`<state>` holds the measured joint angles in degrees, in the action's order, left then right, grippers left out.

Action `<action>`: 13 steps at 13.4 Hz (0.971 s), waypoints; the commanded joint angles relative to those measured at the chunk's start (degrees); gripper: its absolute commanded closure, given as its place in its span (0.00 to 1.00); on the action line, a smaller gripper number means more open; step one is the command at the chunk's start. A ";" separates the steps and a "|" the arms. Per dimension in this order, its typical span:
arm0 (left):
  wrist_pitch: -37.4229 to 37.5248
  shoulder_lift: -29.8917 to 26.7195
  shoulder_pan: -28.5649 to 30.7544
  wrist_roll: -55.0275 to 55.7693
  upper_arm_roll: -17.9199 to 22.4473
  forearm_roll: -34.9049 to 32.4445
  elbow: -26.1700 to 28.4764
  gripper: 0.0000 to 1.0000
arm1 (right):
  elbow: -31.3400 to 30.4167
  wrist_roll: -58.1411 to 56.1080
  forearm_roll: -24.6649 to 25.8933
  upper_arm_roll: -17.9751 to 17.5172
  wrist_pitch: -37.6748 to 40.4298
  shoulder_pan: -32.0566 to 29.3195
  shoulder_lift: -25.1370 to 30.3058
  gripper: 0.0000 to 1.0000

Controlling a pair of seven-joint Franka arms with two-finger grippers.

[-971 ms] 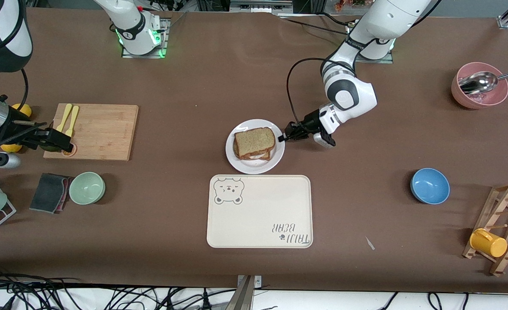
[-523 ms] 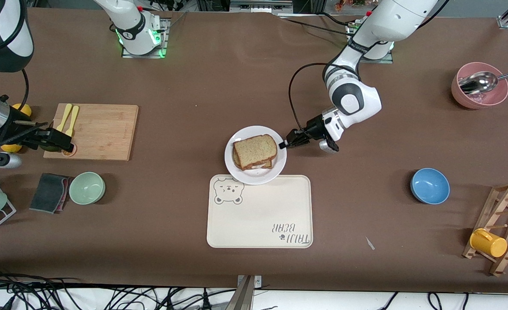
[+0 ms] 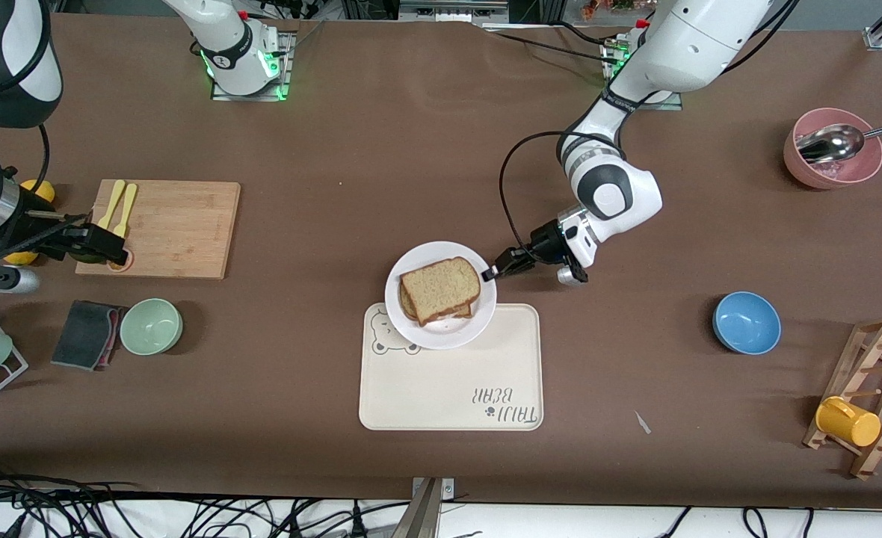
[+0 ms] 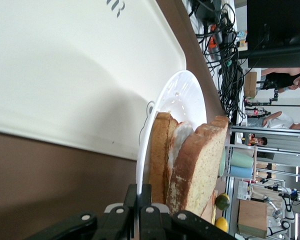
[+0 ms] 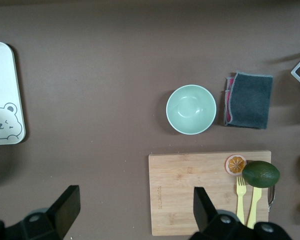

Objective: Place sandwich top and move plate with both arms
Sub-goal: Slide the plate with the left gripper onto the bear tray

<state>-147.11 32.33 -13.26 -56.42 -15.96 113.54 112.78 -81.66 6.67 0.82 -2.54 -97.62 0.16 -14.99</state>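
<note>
So your left gripper (image 3: pixel 490 273) is clamped on the round white plate (image 3: pixel 441 330) holding the speckled brown bread slice (image 3: pixel 441 288), overlapping the cream bear tray (image 3: pixel 448 388); your right gripper (image 5: pixel 132 212) waits wide open above the wooden cutting board (image 5: pixel 190 192).

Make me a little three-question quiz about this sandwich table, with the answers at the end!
1. True or false: the left gripper is shut on the rim of the plate.
2. What lies on top of the sandwich on that plate? A) a fried egg B) the sandwich top C) a spoon
3. Fill in: the plate partly overlaps the cream ____ with a bear drawing.

Key
1. True. The fingers pinch the plate's edge at the left arm's side.
2. B. The speckled bread slice covers the stack.
3. Tray. Meanwhile the right gripper waits open over the wooden cutting board.
</note>
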 commanded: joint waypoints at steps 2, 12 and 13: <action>0.68 2.82 0.70 10.34 1.54 -8.93 -6.51 1.00 | 0.01 0.54 0.94 -0.28 -0.29 0.10 0.13 0.00; -1.60 15.48 -1.67 12.03 4.89 -11.93 -22.95 1.00 | 0.01 0.54 0.94 -0.28 -0.38 0.10 0.05 0.00; -1.69 16.71 -1.76 12.73 5.32 -12.80 -24.87 1.00 | 0.01 0.54 1.03 -0.28 -0.30 0.19 -0.04 0.00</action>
<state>-147.84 46.17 -13.79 -46.29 -11.57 103.30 93.43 -81.66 6.67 0.85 -2.56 -97.73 0.18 -15.23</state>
